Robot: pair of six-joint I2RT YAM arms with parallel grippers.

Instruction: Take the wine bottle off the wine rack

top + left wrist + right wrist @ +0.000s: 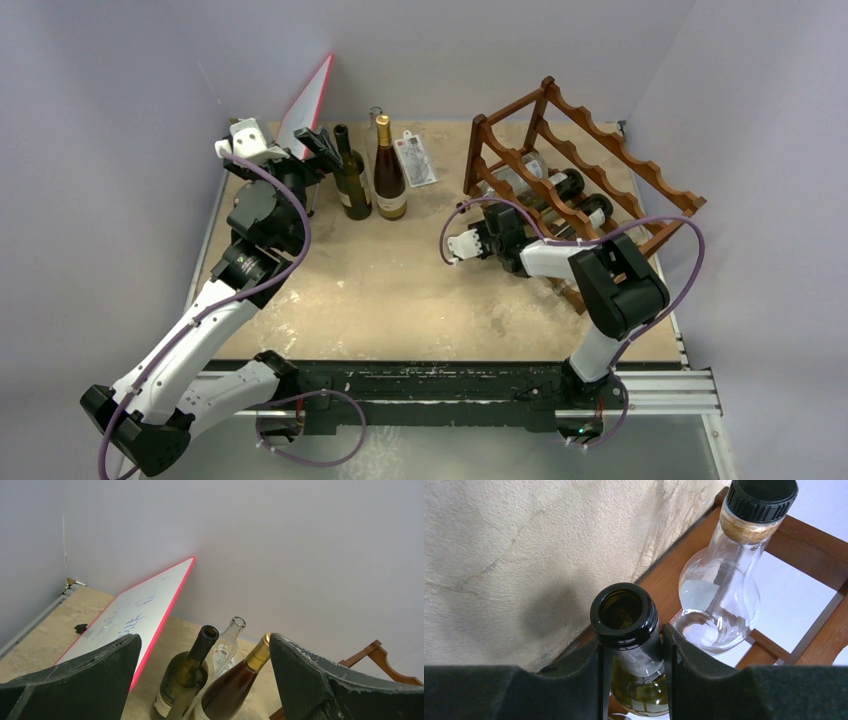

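Right hand (pixel 634 645) pinching neck of dark green glass wine bottle (pixel 624 607). I see bottle lying in dark reddish-brown scalloped wooden wine rack (pixel 660 170), right of top view. Long axis along cradle, open mouth pointing left toward desk (pixel 400 290) centre. Left hand (pixel 202 639) spread wide.

Counted upright on the tabletop (pixel 400 290): three bottles, namely one dark green bottle (pixel 351 185), one clear bottle (pixel 375 118) and one amber bottle (pixel 389 185). Counted lying in the single wine rack (pixel 476 150): at least three more, among them one green wine bottle (pixel 624 611) and one capped clear flask (pixel 719 590); beyond that, obscured by rails. One red-edged whiteboard (pixel 312 100). One flat label card (pixel 420 158). Two end effectors: left end effector (pixel 320 146), right end effector (pixel 633 652).
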